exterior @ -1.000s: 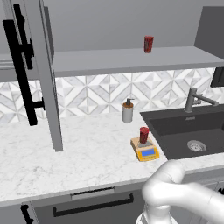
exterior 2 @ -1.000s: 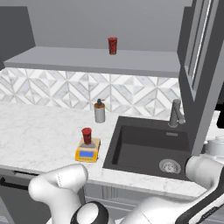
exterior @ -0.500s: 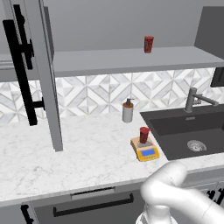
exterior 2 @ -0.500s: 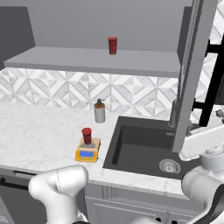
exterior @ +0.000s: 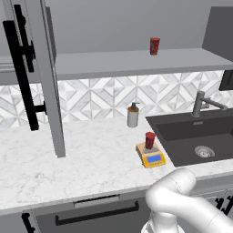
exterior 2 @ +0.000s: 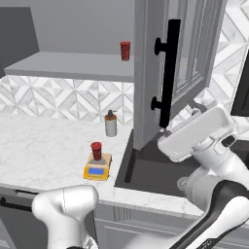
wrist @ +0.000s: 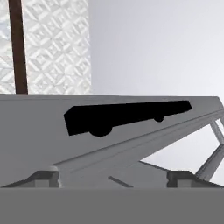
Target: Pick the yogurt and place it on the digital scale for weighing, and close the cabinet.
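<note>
Sitting on the digital scale (exterior: 151, 156) is the yogurt (exterior: 149, 140), upright on the platform, on the marble surface (exterior: 91, 159) just left of the dark sink (exterior: 195, 136). Soap dispenser (exterior: 133, 115) stands behind the scale near the backsplash. A second red cup (exterior: 154, 46) is on the cabinet shelf (exterior: 132, 61) above. Cabinet (exterior 2: 160, 73) doors both swung open: left door (exterior: 43, 77) edge-on with its black bar handle (exterior: 20, 75); right door over the sink, handle (exterior 2: 168, 73) facing the arm. Claw (exterior 2: 168, 130) is up against the lower end of that right handle. Hand view has the tips low with the door edge and the black handle (wrist: 127, 114) across it; cannot tell the claw's opening.
</note>
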